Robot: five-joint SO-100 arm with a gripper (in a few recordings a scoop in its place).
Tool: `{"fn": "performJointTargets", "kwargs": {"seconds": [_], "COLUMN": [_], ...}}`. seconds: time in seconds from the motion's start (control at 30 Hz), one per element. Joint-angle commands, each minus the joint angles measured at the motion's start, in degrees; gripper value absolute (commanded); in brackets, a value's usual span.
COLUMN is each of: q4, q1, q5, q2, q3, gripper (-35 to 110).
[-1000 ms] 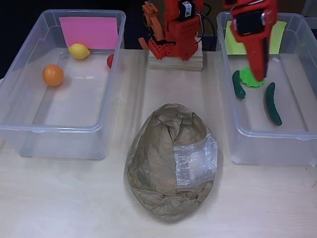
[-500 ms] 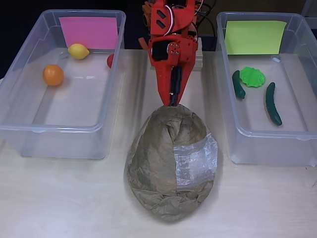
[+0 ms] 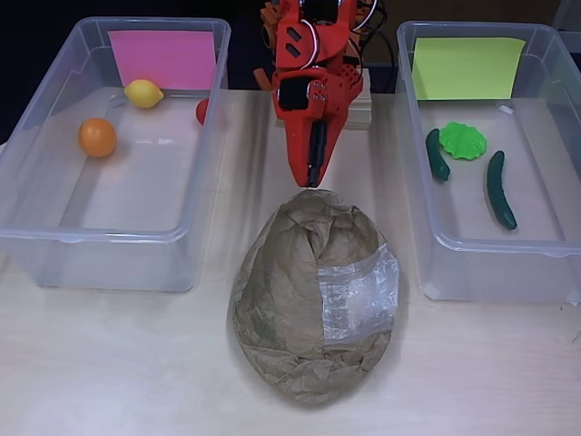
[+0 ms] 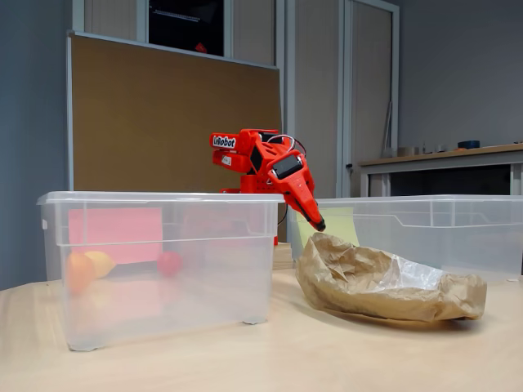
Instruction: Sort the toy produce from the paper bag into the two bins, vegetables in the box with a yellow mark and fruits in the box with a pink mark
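Hovering at upper centre of the overhead view, just above the far end of the crumpled brown paper bag (image 3: 313, 295), with red gripper (image 3: 311, 177) pointing down and fingers seemingly together, empty. Best handled, probably, by spreading the fingers first, then entering the bag's mouth slowly, since thin creased paper may buckle or slide on the smooth pale table (image 3: 136, 363). Bag soft, wrinkled, egg-shaped from above, patched with a shiny clear film. Clear plastic bin with pink mark (image 3: 162, 57) at upper left, holding a round orange (image 3: 97, 137), a yellow lemon (image 3: 144, 94) and a small red fruit (image 3: 201, 111). Bin with yellow mark (image 3: 467, 67) at upper right, holding two dark green cucumbers (image 3: 498, 189) and a frilly lettuce leaf (image 3: 463, 141).
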Motion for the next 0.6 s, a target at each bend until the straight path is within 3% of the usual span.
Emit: {"fn": "performJointTargets", "kwargs": {"seconds": [0.0, 0.27, 0.57], "q4": [5.45, 29.88, 31.55], "q1": [-1.93, -3.60, -6.15], "q5": [-7.47, -12.04, -14.41], "q2": [2.64, 17.67, 17.67], "q3": [-0.18, -0.18, -0.18], "gripper": [0, 0, 0]}}
